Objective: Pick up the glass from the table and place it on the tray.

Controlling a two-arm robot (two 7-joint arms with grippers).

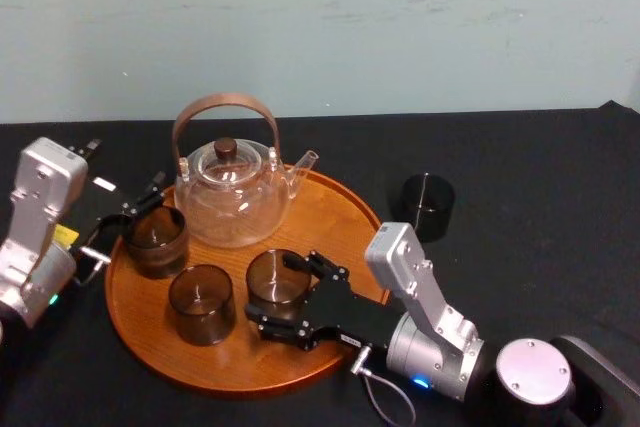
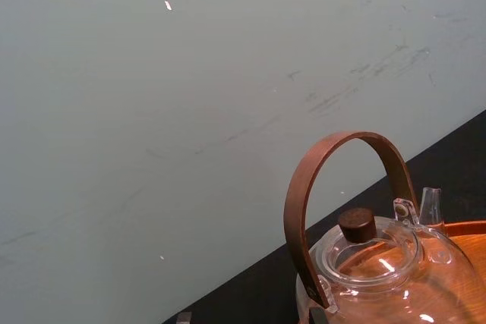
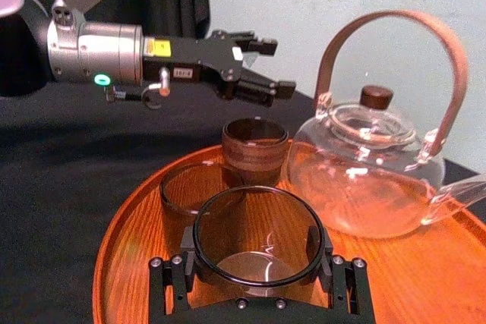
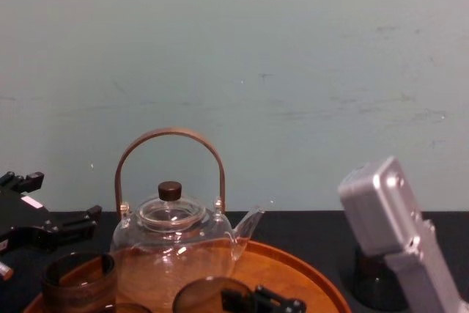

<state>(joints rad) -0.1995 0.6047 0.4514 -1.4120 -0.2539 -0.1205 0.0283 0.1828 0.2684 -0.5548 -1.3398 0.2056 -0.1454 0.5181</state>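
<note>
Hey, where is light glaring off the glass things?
Right wrist view: white highlights across the glass teapot's shoulder, a faint glint inside the glass at the right end effector. Left wrist view: small bright spots on the teapot's lid.

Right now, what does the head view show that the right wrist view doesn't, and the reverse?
Head, not wrist: a fourth dark smoky glass standing on the black cloth table, right of the round orange-brown wooden tray. Wrist, not head: a close side look at the right gripper, jaws open around the nearest smoky glass. Shared: that tray, its three glasses, the clear glass teapot and the open left gripper.
</note>
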